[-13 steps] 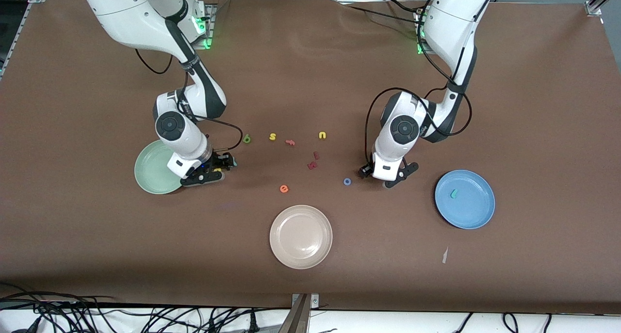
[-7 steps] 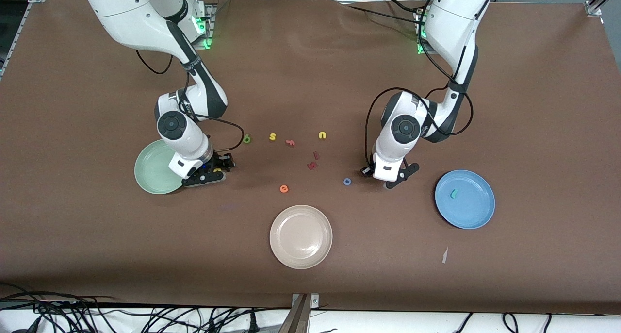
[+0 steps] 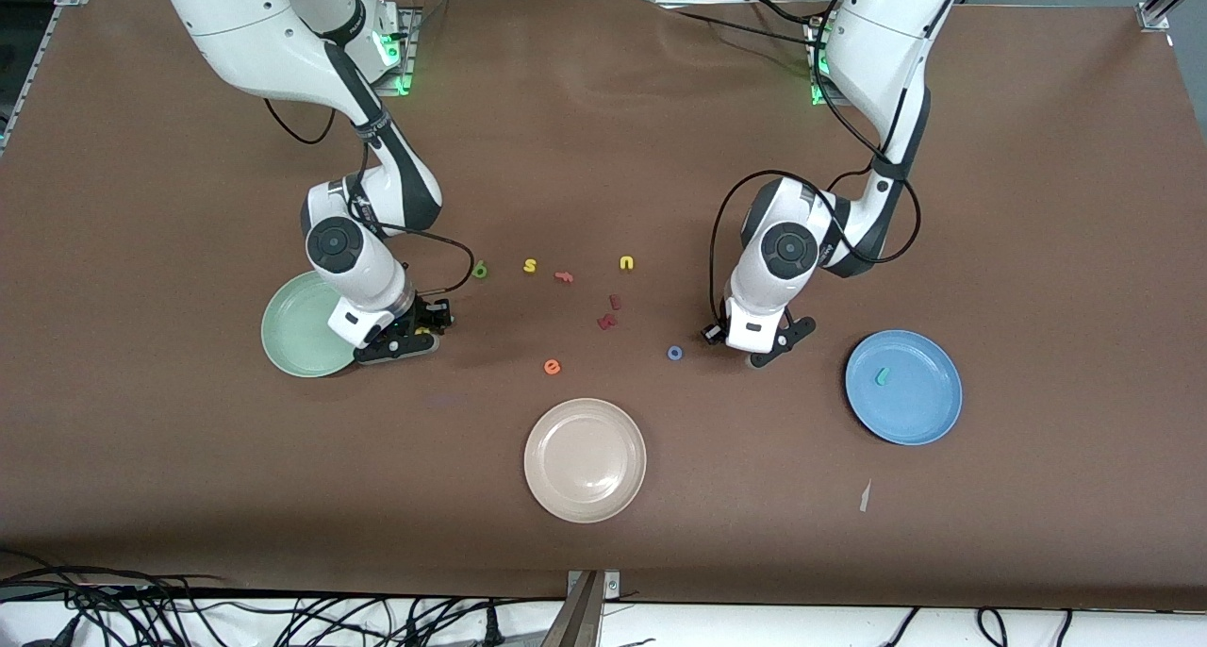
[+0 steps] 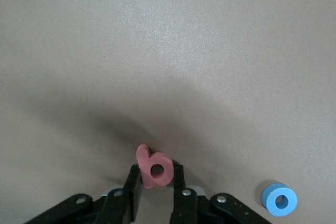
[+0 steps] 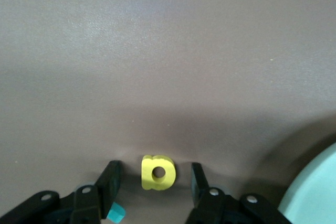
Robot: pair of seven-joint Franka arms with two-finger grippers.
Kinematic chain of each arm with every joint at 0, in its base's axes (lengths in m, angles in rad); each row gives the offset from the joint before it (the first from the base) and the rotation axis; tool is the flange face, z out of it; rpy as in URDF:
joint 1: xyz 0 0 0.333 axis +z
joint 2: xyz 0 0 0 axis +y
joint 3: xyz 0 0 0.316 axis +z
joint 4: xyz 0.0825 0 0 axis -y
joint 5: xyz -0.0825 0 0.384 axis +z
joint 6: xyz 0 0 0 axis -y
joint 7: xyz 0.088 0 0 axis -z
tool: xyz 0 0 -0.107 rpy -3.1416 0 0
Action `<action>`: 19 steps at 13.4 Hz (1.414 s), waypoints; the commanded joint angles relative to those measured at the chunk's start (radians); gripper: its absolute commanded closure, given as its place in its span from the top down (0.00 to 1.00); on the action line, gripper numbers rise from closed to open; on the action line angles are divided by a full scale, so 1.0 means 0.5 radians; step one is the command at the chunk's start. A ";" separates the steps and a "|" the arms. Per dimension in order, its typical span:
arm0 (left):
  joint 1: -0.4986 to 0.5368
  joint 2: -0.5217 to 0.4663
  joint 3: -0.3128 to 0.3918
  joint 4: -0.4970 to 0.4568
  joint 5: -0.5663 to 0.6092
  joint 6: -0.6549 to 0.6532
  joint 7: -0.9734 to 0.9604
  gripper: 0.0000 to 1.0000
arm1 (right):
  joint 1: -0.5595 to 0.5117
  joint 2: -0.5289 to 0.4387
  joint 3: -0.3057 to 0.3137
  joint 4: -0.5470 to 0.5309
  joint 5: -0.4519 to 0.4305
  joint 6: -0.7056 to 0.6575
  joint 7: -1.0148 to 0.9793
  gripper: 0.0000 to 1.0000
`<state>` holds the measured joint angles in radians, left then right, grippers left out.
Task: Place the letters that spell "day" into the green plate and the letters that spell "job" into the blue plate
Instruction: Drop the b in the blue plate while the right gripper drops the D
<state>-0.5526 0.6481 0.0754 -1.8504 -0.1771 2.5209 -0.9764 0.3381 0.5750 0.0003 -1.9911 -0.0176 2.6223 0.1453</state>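
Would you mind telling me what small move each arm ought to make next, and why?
Probably both should finish closing, then lift. The left tool has its fingers against the salmon "b", near the blue "o" on the table. The right tool stands open around the yellow "a", beside the green plate, with gaps at both fingers. Neither letter is in a plate yet.

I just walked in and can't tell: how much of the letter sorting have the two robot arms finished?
Done: only the teal j lies in the blue plate; the green plate looks bare. In hand: the left hand pinches the pink b, and the right hand straddles the yellow a. Left: the blue o, the green d and the other loose letters on the table.
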 commanded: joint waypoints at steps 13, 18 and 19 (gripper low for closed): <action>0.519 -0.075 0.067 0.492 0.200 -0.823 1.523 0.14 | -0.350 -0.340 -0.013 -0.021 -0.020 -0.305 -0.566 0.14; 0.635 0.017 0.064 0.516 0.419 -0.799 1.885 0.19 | -0.431 -0.352 -0.013 -0.086 -0.005 -0.348 -0.613 0.53; 0.672 0.056 0.064 0.553 0.416 -0.759 1.934 0.19 | -0.431 -0.352 -0.013 -0.095 0.001 -0.348 -0.601 0.65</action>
<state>-0.2590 0.6348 0.1157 -1.6175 0.0050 2.1347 -0.0802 0.1257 0.4114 -0.0162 -2.0125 -0.0189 2.4451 -0.1645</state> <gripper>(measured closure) 0.718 0.661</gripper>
